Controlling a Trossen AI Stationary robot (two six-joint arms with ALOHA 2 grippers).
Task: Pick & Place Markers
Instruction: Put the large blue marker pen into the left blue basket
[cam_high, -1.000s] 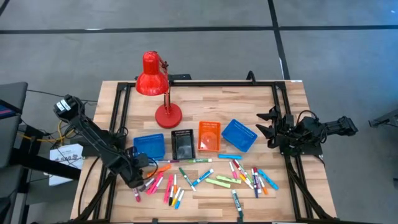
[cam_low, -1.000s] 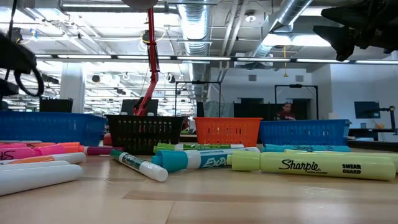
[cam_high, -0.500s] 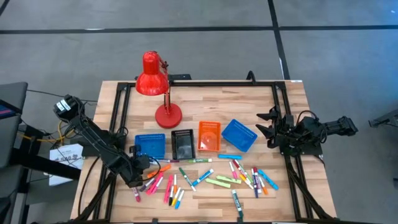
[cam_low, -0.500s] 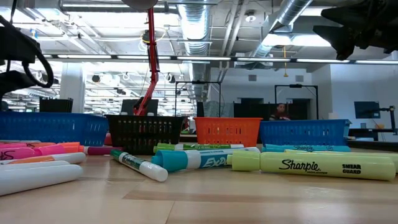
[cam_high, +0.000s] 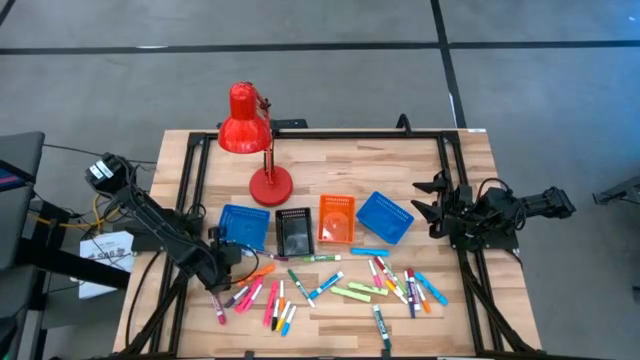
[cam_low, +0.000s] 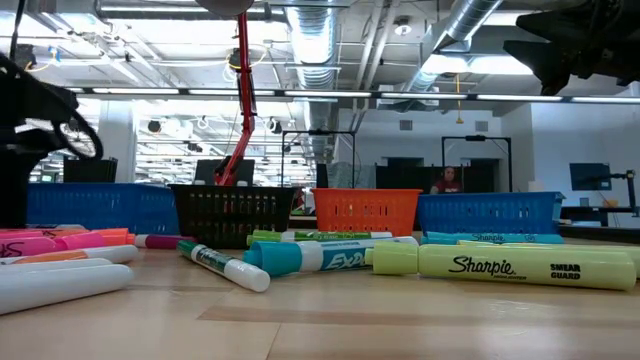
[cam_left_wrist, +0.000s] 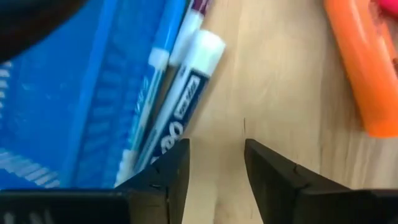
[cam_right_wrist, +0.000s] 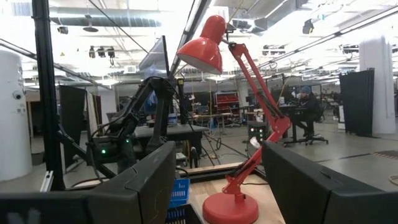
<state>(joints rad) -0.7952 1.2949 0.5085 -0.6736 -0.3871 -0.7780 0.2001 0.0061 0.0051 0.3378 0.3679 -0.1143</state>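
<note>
Wooden planks make up the table top (cam_high: 330, 170), and a big workshop room shows behind it in the low view. Down at the near left, the left gripper (cam_left_wrist: 214, 163) has its two dark fingers a little apart with nothing between them. Its wrist view shows a white marker with a blue label (cam_left_wrist: 183, 109) lying against the left blue plastic tray (cam_left_wrist: 56, 124); from above, the arm hides that spot. More colourful markers (cam_high: 330, 285) lie scattered along the near side. Far right, the right gripper (cam_high: 432, 208) waits with fingers spread. Its wrist view faces the red desk lamp (cam_right_wrist: 236, 99).
</note>
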